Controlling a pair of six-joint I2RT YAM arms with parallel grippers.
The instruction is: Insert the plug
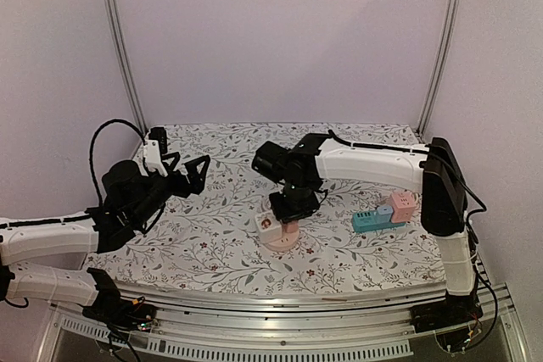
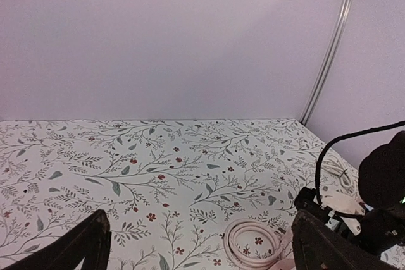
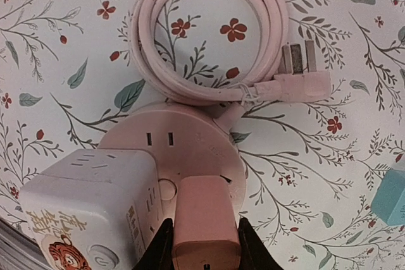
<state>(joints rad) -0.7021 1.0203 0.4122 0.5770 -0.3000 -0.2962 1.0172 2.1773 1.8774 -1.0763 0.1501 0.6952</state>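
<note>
Over the round pink hub (image 3: 190, 147) near the middle of the floral cloth (image 1: 212, 247), my right pincer (image 3: 205, 245) clamps the pink plug (image 3: 204, 216).
My right arm reaches in from the right side, white forearm lying leftward and wrist bent down so the fingers point at the hub. Both fingers press the plug's flanks, set narrow around it. The plug's long axis runs along my fingers, and its far end meets the hub's face just beside the white cube adapter (image 3: 88, 207) standing there. The prongs are hidden, so I cannot tell how deep it sits. Beyond the hub lies the coiled pink cable (image 3: 209, 36). My left pincer (image 2: 201, 216) hangs wide and empty above the cloth on the left, aimed at the back wall.
</note>
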